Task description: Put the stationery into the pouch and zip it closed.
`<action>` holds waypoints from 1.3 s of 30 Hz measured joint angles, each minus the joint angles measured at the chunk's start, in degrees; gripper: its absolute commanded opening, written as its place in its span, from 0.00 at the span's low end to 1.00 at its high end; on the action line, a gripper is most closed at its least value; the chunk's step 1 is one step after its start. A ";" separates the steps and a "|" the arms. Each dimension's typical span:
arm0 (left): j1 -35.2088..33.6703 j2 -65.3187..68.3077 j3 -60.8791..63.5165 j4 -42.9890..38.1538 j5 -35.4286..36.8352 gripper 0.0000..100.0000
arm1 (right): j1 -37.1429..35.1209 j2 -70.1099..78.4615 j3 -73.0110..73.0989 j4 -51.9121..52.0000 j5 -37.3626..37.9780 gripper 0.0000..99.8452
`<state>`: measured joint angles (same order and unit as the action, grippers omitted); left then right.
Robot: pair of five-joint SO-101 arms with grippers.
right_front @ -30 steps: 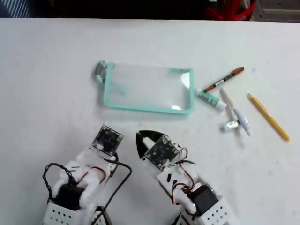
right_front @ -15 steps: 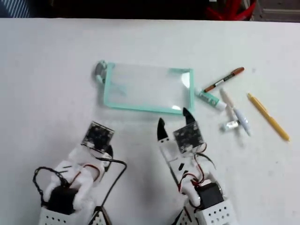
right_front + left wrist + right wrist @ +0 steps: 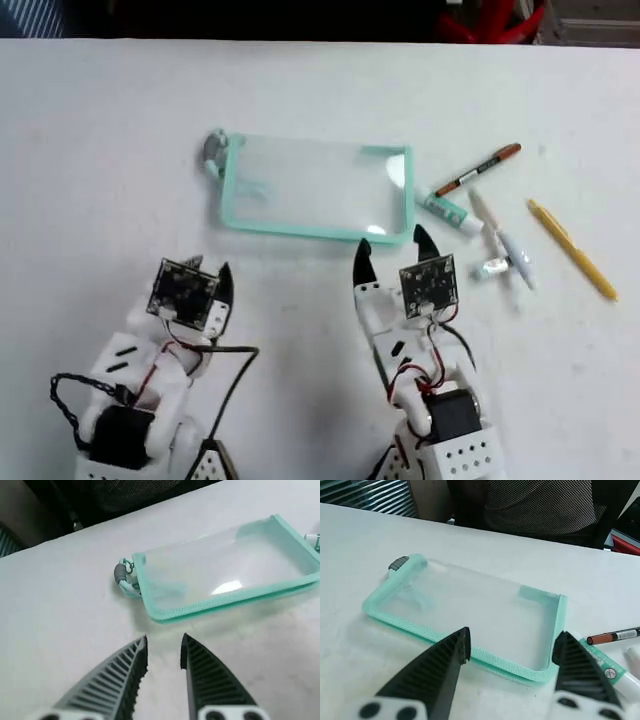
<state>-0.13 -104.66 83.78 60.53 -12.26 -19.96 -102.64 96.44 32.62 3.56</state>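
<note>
The clear pouch (image 3: 315,190) with mint-green trim lies flat, its grey zipper pull (image 3: 212,148) at the left end. Right of it are a brown marker (image 3: 478,170), a green-and-white tube (image 3: 448,213), a white pen (image 3: 505,245) and a yellow pen (image 3: 572,249). My right gripper (image 3: 390,240) stands wide open just in front of the pouch's near right corner, with nothing between its fingers; its wrist view has the pouch (image 3: 470,605) beyond the gripper (image 3: 514,632). My left gripper (image 3: 208,266) is open by a narrow gap, short of the pouch's (image 3: 225,575) near left corner.
A small clear cap (image 3: 492,268) lies beside the white pen. The white table (image 3: 100,120) has free room to the left of the pouch and behind it. Loose cables loop along the arms from the wrist cameras.
The right gripper swung right and forward to the pouch's near right corner and opened wider. The left arm shifted left and its fingers came into sight.
</note>
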 measured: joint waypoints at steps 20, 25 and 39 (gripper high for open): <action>-9.93 0.53 3.16 -5.98 -11.16 0.12 | 0.00 0.00 0.00 0.00 0.00 0.27; -8.35 0.35 -3.34 -6.33 -11.16 0.12 | 0.00 0.00 0.00 0.00 0.00 0.27; -4.13 54.77 -34.99 -10.64 0.44 0.12 | 0.00 0.00 0.00 0.00 0.00 0.27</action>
<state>-4.26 -49.89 48.79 49.89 -11.82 -19.96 -102.64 96.44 32.62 3.56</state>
